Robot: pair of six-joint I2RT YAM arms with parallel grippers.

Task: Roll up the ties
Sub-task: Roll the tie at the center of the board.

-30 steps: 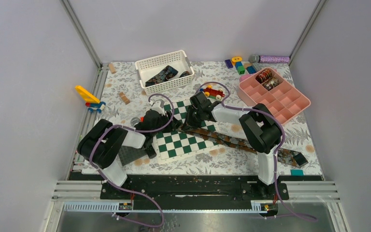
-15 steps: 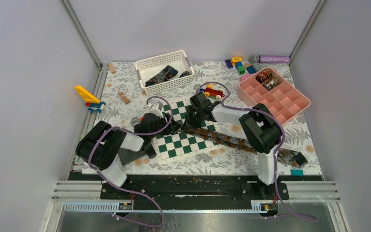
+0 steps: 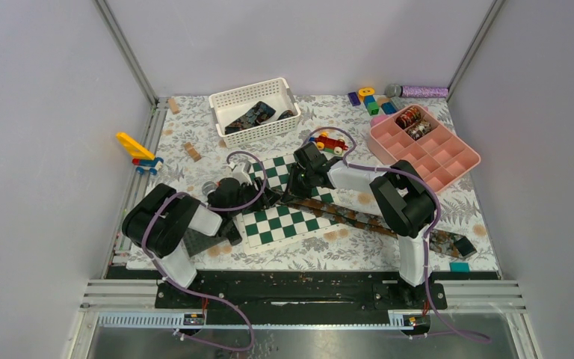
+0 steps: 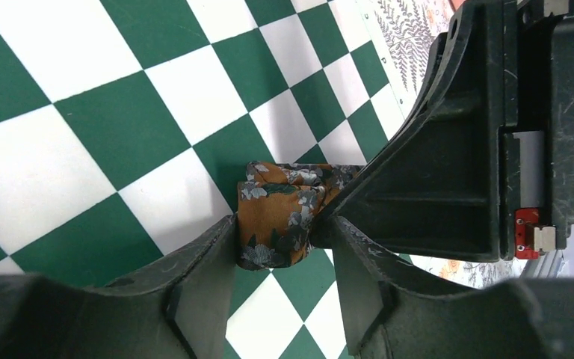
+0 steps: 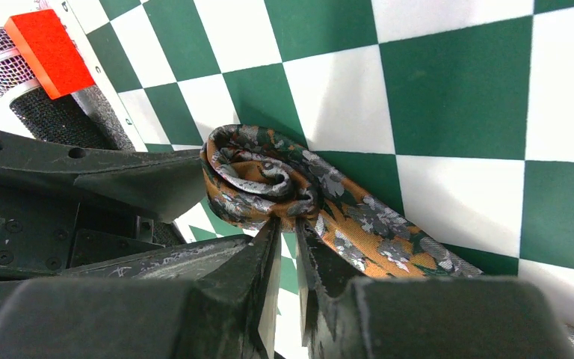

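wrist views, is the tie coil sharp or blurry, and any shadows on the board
Left wrist: the tie coil is sharp, with dim shade beside it on the chessboard. Right wrist: the coil's spiral is crisp, soft shadows fall across the white squares.

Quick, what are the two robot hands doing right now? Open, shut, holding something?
Left gripper: fingers part open around the rolled-up end of the orange patterned tie.
Right gripper: fingers pinched shut on the same tie's coil.
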